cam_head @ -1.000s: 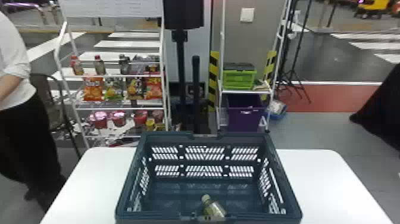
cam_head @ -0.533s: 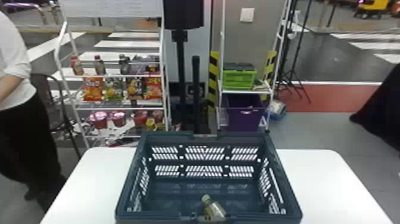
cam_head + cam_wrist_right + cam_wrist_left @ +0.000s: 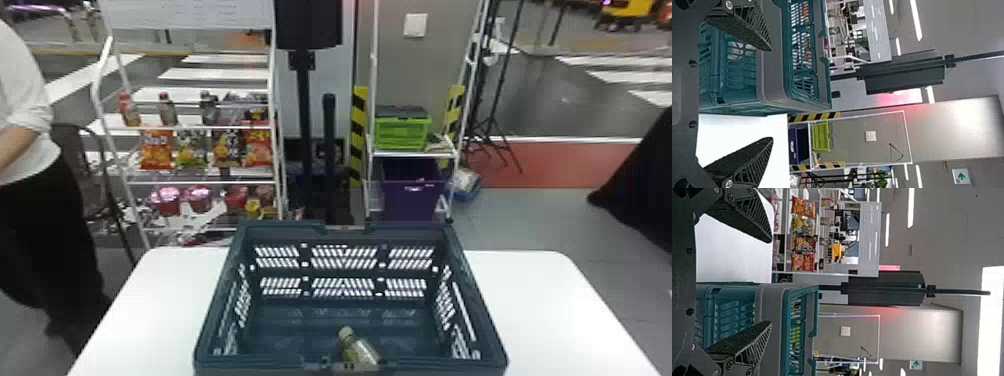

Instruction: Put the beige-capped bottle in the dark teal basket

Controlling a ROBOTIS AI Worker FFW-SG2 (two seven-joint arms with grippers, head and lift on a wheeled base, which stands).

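The left gripper [image 3: 770,282] has its fingers [image 3: 748,217] spread wide, a broad gap running between their tips. One stands in front of the dark teal basket in its wrist view, the other against the white surface [image 3: 540,310]; whether either touches the basket cannot be told.

The right gripper [image 3: 772,94] has its fingers [image 3: 746,162] spread just as wide, the gap between them open. Its wrist view shows one in front of the basket, the other against the surface; contact is again unclear.

The beige-capped bottle [image 3: 359,351] is inside the dark teal basket [image 3: 400,230], tilted beside the near wall, its cap towards the far side; the near rim partly hides its lower end. The basket stands upright between the surface's left and right edges.
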